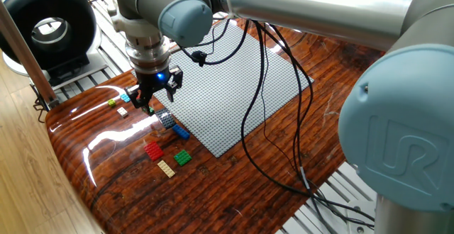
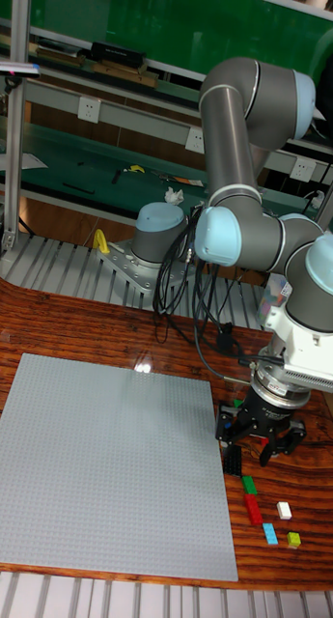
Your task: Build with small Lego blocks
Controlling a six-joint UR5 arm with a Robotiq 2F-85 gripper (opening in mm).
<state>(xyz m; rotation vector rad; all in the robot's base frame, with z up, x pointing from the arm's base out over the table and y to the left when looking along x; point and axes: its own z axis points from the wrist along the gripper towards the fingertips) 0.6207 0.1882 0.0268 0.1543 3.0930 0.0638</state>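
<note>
Small Lego blocks lie loose on the wooden table left of the grey baseplate (image 1: 227, 85) (image 2: 108, 454). A red block (image 1: 153, 150), a green block (image 1: 183, 157) and a tan block (image 1: 166, 168) sit nearest the front. A blue block (image 1: 180, 131) and a dark blue block (image 1: 166, 119) lie by the plate's edge. White (image 1: 123, 111), yellow-green (image 1: 112, 103) and light blue (image 1: 125, 97) blocks lie further left. My gripper (image 1: 150, 101) (image 2: 262, 446) hangs open just above another green block (image 1: 149, 110) (image 2: 249, 485), with nothing seen between its fingers.
A black ring-shaped device (image 1: 46, 28) stands at the back left beyond the table edge. Black cables (image 1: 266, 120) droop from the arm across the baseplate to the front right. A brown post (image 1: 25, 53) rises at the table's left corner.
</note>
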